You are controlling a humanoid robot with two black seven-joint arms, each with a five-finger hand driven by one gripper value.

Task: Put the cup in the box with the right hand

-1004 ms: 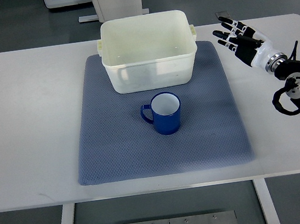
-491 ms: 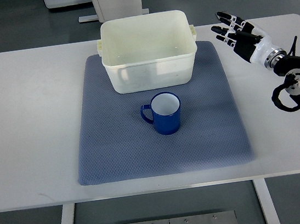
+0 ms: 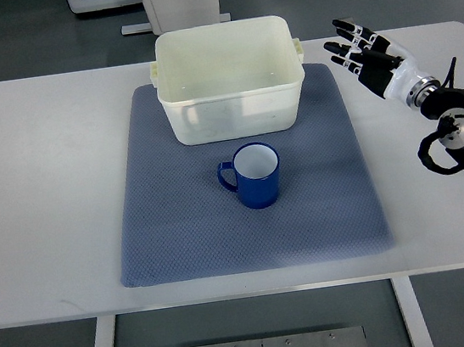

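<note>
A blue cup (image 3: pixel 252 176) with a white inside stands upright on the blue-grey mat (image 3: pixel 179 223), its handle pointing left. Just behind it stands an empty cream plastic box (image 3: pixel 229 78). My right hand (image 3: pixel 363 49) hovers over the white table to the right of the box, fingers spread and holding nothing. It is well apart from the cup, up and to the right of it. The left arm does not show.
The white table (image 3: pixel 45 181) carries the mat in its middle. The right arm's black joints and cables (image 3: pixel 463 139) lie along the right edge. A white cabinet base (image 3: pixel 183 0) stands on the floor behind the table.
My right hand has shifted slightly up and to the left, staying open. The cup and box have not moved.
</note>
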